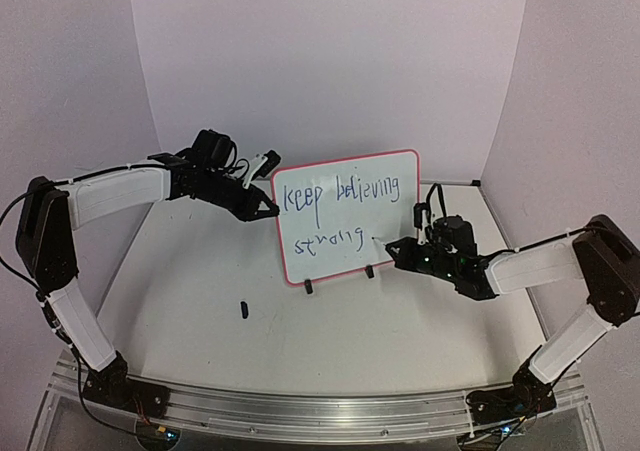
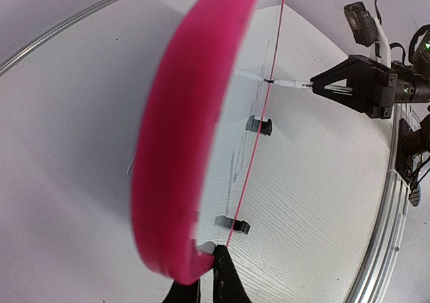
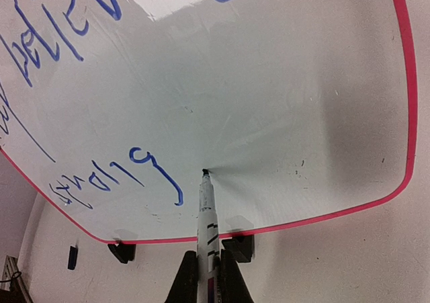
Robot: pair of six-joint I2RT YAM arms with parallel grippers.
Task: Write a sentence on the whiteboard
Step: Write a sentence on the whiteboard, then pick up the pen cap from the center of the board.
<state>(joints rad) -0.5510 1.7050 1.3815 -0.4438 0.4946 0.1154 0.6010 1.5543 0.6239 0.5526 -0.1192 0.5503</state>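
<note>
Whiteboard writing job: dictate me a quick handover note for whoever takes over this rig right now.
Left gripper: jaws shut on the left edge of the whiteboard, holding it standing on the table.
Right gripper: jaws shut on the marker, its tip at the board just after the "g" of "strong".
Done: the sentence reads "keep believing" over "strong".
Left: probably a closing full stop or further words, then lift the marker away and release the board.

Lab booth (plain walls (image 1: 330,61), aluminium rail (image 1: 320,406))
</note>
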